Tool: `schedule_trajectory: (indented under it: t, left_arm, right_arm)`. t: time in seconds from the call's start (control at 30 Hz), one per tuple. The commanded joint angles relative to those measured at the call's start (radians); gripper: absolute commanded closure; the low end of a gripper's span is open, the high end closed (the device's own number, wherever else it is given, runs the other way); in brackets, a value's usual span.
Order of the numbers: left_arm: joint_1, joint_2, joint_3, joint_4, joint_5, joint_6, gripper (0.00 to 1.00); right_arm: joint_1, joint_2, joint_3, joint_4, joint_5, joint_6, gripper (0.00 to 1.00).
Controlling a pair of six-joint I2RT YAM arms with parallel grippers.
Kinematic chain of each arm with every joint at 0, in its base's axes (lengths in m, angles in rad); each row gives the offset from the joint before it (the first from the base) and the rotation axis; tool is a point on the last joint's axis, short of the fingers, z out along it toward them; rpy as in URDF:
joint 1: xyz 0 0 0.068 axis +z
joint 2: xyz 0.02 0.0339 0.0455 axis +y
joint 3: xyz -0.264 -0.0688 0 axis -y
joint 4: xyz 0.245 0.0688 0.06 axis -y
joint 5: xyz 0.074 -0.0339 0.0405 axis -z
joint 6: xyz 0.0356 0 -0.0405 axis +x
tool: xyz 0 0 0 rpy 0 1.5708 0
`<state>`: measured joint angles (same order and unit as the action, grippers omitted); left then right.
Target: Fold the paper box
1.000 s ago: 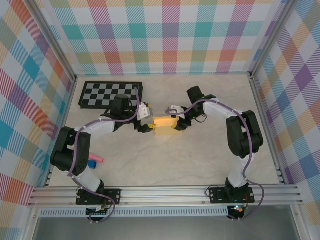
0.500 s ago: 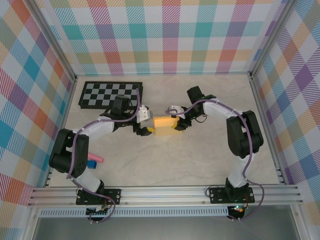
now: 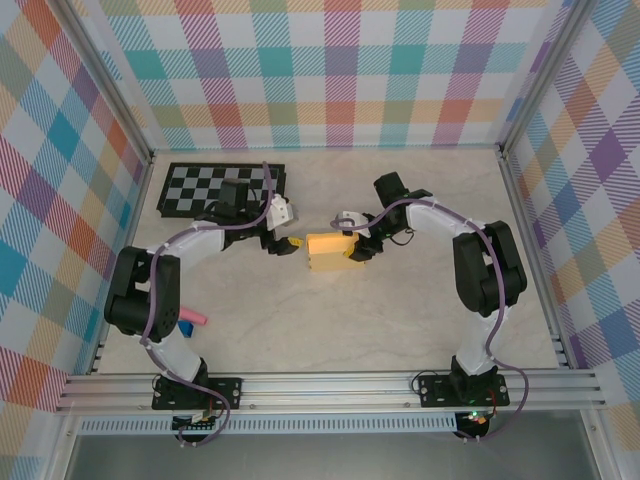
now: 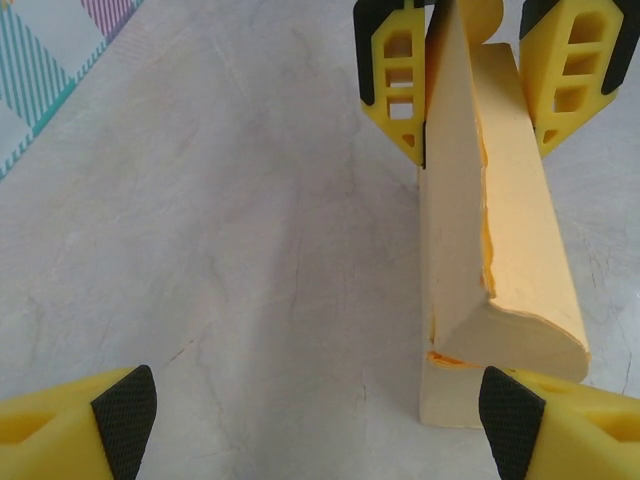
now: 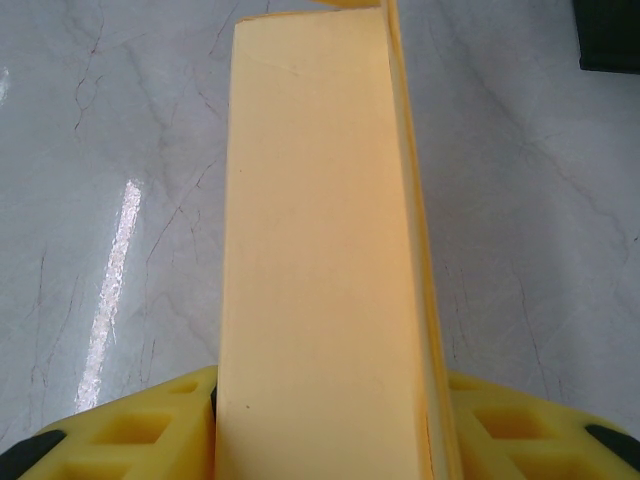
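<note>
We see our left claw (image 3: 290, 241) has drawn back from the box (image 3: 330, 248) toward the upper left, jaws wide and empty, while our right claw (image 3: 355, 247) clamps its right end at frame centre, so one end flap probably remains untucked.

Cropped lower end of paper box (image 5: 320, 250).

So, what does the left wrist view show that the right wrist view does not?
Left wrist view: the near end of the paper box with its curved flap, the left gripper with jaws spread wide, and a strip of plaid wall. Right wrist view: the box's long flat top face and a dark corner, likely the checkerboard. Both: the box lying on the marbled table, with the right gripper holding one end, jaws shut on it.
</note>
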<state>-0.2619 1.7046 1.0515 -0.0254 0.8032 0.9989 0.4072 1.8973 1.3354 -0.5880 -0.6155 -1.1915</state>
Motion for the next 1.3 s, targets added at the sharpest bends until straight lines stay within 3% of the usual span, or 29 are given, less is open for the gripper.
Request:
schedule_trajectory:
  t: [0.0,0.57,0.7,1.03,1.27]
  left_arm:
    - [-0.036,0.013,0.047,-0.012,0.056,0.015,0.14]
    - [-0.051,0.0,0.011,-0.059,0.07,0.04,0.15]
    - [-0.063,0.004,0.034,-0.15,0.08,0.106,0.27]
    - [-0.096,-0.028,-0.014,-0.171,0.054,0.162,0.3]
    - [-0.112,-0.029,-0.026,-0.16,0.029,0.176,0.38]
  right_arm:
    - [0.006,0.049,-0.038,-0.075,0.01,-0.024,0.52]
    - [0.004,0.051,-0.033,-0.079,0.005,-0.029,0.52]
    - [0.005,0.038,-0.044,-0.072,0.006,-0.042,0.52]
    - [0.004,0.044,-0.02,-0.076,-0.006,-0.027,0.52]
    - [0.004,0.061,0.008,-0.097,-0.023,-0.017,0.52]
